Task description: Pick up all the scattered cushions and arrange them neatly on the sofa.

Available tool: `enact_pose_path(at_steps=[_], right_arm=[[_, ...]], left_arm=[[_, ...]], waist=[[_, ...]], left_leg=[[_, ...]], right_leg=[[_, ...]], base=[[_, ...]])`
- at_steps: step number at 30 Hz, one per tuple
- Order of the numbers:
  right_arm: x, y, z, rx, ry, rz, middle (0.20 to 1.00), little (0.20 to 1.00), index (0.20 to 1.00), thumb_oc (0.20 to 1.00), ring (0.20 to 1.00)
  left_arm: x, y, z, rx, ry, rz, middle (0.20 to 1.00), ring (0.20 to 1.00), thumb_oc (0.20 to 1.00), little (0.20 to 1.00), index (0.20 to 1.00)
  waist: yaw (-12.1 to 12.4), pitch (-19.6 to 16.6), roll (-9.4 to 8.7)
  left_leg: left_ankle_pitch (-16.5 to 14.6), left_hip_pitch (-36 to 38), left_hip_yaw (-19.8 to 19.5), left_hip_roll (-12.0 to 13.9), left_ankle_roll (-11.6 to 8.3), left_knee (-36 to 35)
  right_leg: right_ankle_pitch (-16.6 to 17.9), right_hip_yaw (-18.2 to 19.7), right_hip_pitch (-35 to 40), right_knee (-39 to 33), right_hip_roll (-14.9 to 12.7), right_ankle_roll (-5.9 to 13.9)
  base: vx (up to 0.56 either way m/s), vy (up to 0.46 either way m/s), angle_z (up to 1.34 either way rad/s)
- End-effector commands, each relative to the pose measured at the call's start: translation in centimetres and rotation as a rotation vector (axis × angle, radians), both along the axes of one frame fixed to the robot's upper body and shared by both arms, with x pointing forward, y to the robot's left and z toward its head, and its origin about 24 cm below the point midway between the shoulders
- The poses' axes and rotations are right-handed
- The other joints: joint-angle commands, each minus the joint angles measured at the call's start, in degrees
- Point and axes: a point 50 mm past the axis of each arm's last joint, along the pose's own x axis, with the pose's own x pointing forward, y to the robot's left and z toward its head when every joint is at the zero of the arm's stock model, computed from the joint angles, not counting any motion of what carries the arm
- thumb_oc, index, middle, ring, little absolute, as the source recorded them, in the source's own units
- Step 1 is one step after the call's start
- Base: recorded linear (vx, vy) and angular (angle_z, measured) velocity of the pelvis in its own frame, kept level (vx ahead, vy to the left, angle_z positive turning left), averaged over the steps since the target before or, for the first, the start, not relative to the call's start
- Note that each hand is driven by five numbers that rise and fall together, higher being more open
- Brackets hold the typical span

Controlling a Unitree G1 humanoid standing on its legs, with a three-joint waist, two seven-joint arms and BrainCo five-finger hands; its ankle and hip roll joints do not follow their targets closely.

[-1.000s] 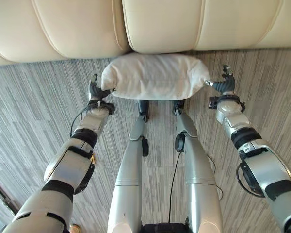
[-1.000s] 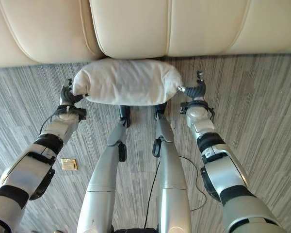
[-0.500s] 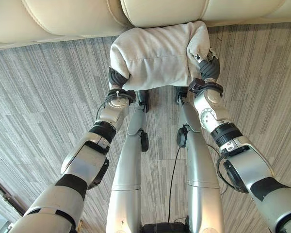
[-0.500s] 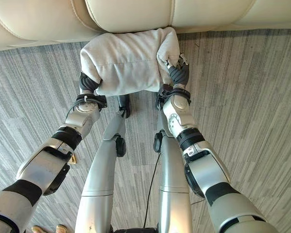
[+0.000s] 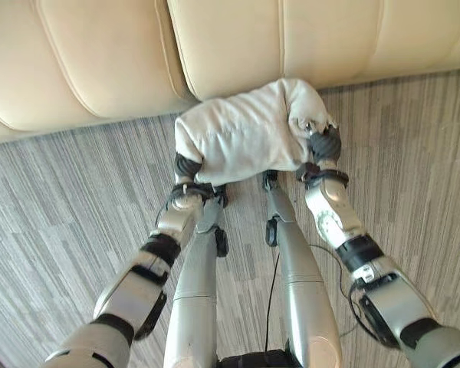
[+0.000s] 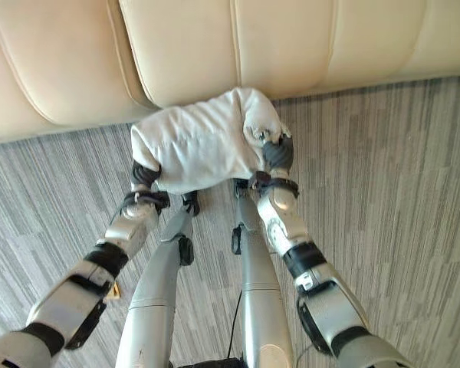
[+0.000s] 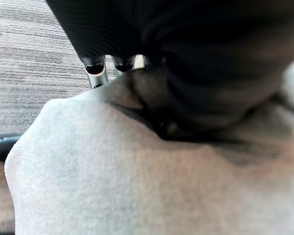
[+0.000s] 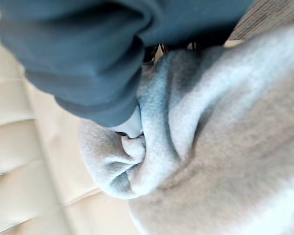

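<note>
A pale grey cushion (image 5: 245, 134) hangs off the floor between my two hands, right in front of the cream sofa (image 5: 100, 69). My left hand (image 5: 188, 167) is tucked under its lower left corner; in the left wrist view a fold of the cushion (image 7: 112, 176) is drawn in under the hand (image 7: 201, 58), whose fingers (image 7: 94, 68) run behind the cloth. My right hand (image 5: 324, 146) clamps the right end, where the cushion (image 8: 225, 147) bunches up against the hand (image 8: 88, 49).
The sofa's seat fronts (image 6: 215, 46) run across the far side, with a seam between two cushions (image 5: 172, 54) just left of the held cushion. Grey striped carpet (image 5: 61, 199) lies on both sides.
Both hands have moved in from the cushion's far ends and raised it, squeezing it shorter. The camera has tilted up, so more of the sofa shows.
</note>
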Motion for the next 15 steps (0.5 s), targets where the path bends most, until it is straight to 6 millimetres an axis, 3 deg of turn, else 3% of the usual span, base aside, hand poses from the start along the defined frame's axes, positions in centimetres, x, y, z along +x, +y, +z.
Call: enact_pose_path(at_steps=[1,4,9,15], right_arm=[[-1.8,4.3,0.9,-0.068,-0.128,0.21,0.2,0.2,0.2,0.2,0.2],[-3.2,2.3,-3.3,-0.142,0.01,0.188,0.2,0.2,0.2,0.2,0.2],[-4.7,1.7,-6.1,-0.103,0.108,0.203,0.2,0.2,0.2,0.2,0.2],[-6.0,1.4,-7.3,-0.094,0.145,0.216,0.2,0.2,0.2,0.2,0.2]], left_arm=[[-0.6,-6.3,3.9,-0.115,-0.235,-0.236,0.2,0.2,0.2,0.2,0.2],[-3.1,-5.1,1.9,-0.155,-0.221,-0.255,0.2,0.2,0.2,0.2,0.2],[-5.1,-4.3,0.0,-0.21,-0.183,-0.264,0.2,0.2,0.2,0.2,0.2],[-7.1,-3.4,-1.0,-0.261,-0.165,-0.256,0.2,0.2,0.2,0.2,0.2]], waist=[[2.9,-6.2,0.88],[3.7,-8.4,0.45],[4.6,-11.3,0.36],[5.6,-16.2,0.3]], left_leg=[[-3.1,4.7,-3.7,2.0,-5.68,-3.7],[-3.1,14.3,-3.7,2.1,-5.53,-7.4],[-2.5,23.6,-3.4,2.3,-5.3,-12.7],[-3.6,34.4,-3.0,2.2,-4.21,-15.9]], right_leg=[[-11.9,-2.6,5.4,2.4,-0.9,3.66],[-11.8,-3.8,15.5,-1.4,-1.0,4.0],[-11.3,-4.9,24.6,-5.1,-0.9,4.55],[-11.2,-5.2,35.5,-9.3,-1.0,5.47]], base=[[0.04,-0.023,-0.01],[0.07,-0.014,-0.01],[0.09,0.015,0.03],[0.09,0.073,0.01]])
